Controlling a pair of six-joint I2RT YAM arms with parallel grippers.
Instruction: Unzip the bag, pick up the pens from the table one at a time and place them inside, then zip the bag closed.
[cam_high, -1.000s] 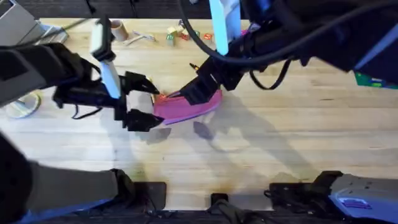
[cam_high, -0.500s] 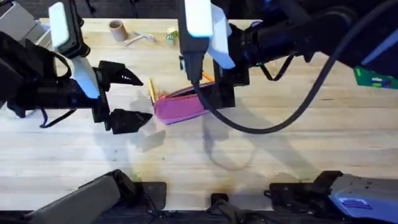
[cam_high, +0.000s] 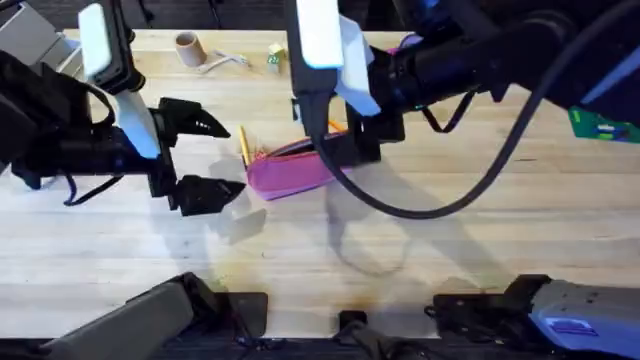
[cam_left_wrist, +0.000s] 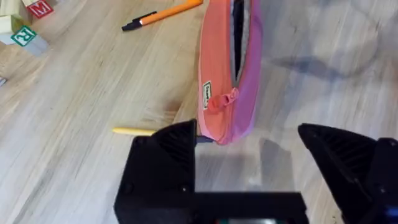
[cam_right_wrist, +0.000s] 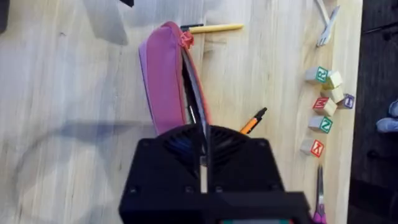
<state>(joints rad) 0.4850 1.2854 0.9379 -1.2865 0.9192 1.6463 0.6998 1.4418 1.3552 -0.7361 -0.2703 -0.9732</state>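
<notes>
The pink bag (cam_high: 290, 172) lies mid-table with its zipper open, showing a dark slit and grey lining (cam_left_wrist: 238, 37); the red zipper pull (cam_left_wrist: 221, 102) is at the end nearest my left gripper. My left gripper (cam_high: 213, 158) hovers open just left of the bag, touching nothing. My right gripper (cam_right_wrist: 203, 138) is still closing over the bag's (cam_right_wrist: 163, 74) far end, near the edge of the opening. A yellowish pen (cam_high: 243, 146) lies by the bag's left end. An orange pen (cam_right_wrist: 253, 121) with a black tip lies behind the bag.
Lettered wooden blocks (cam_right_wrist: 323, 106) and purple-handled scissors (cam_right_wrist: 318, 202) lie at the back of the table. A cardboard roll (cam_high: 186, 45) and a white fork (cam_high: 226, 61) sit at the back left. A green item (cam_high: 600, 126) is at the right edge.
My left gripper has drawn back to the left, away from the bag's end, and stands open. My right wrist turned over the bag's right end. The last half second shows almost no motion.
</notes>
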